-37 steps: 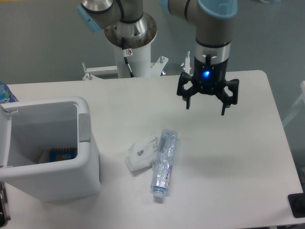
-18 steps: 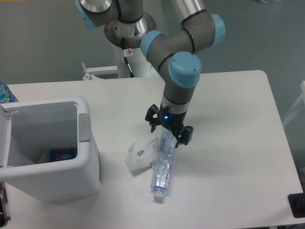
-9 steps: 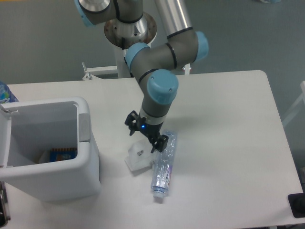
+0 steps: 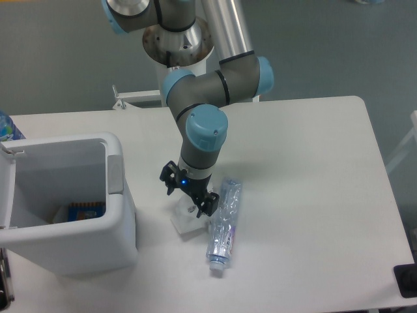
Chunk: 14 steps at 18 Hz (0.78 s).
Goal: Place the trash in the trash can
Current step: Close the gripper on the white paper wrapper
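Note:
The crushed clear plastic bottle (image 4: 223,225) with blue-red label lies on the white table (image 4: 306,195), its white cap toward the front edge. The small flat whitish packet (image 4: 187,220) lies just left of it, partly covered by my gripper (image 4: 187,200). My gripper is low over the packet with its fingers spread open, one on each side of it. Whether the fingers touch the packet I cannot tell. The large white trash can (image 4: 65,202) stands at the left, open at the top.
A blue and orange item (image 4: 86,210) lies inside the trash can. A blue bottle top (image 4: 8,127) shows at the far left edge. The arm's base column (image 4: 182,72) stands at the back of the table. A dark object (image 4: 407,280) sits at the front right corner.
My gripper came from high at the back right, down and left, passing over the bottle, and now sits low over the packet. The bottle and packet have not moved.

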Available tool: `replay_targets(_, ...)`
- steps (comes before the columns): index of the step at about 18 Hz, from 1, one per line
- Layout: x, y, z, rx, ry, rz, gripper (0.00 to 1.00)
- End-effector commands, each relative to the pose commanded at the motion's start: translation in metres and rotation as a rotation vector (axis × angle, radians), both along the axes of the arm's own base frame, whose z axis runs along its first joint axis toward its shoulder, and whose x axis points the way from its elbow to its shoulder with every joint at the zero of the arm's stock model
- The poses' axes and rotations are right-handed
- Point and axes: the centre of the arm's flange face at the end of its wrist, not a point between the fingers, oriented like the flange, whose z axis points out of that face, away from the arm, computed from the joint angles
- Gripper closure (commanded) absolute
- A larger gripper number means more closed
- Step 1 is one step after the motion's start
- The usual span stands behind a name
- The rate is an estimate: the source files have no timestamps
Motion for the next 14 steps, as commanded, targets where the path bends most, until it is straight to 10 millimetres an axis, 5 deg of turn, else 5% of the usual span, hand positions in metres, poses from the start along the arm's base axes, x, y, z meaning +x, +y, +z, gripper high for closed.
replay_targets(3,0.000,0.000,0.001,0.000,-0.001,0.003,0.99)
replay_targets(11,0.001,0.000,0.009,0.008,-0.009,0.044,1.00)
replay_targets(14,0.002,0.000,0.028,0.032,0.009,0.044,1.00)
